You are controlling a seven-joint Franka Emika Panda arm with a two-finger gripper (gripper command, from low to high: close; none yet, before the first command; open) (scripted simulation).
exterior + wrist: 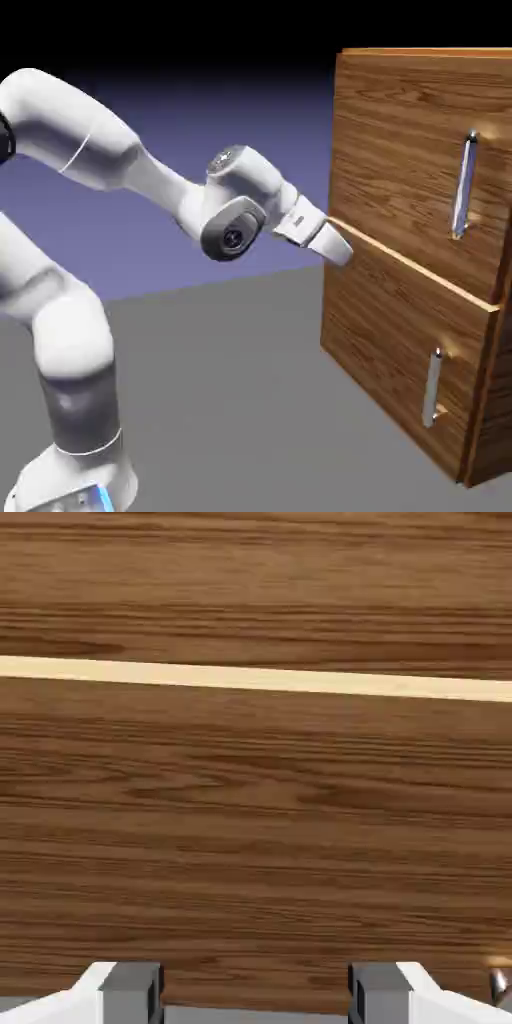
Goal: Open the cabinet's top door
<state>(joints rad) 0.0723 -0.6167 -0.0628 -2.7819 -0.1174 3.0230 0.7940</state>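
The cabinet (480, 420) of reddish-brown wood stands at the right of the exterior view. Its top door (400, 140) lies flush with the front and carries a long vertical silver handle (463, 185) near its right side. My gripper (342, 250) hovers at the cabinet's left front edge, level with the pale seam (420, 265) between the two doors and far left of the handle. Wood grain fills the hand view, crossed by the seam (256, 679). My gripper (256, 992) is open, its grey fingertips (130, 990) wide apart with only wood behind them.
Under the seam sits the lower door (385, 345) with a shorter silver handle (432, 388). The grey table (240, 400) runs from the arm's base to the cabinet's foot. A small shiny spot (498, 984) shows at the hand view's lower right edge.
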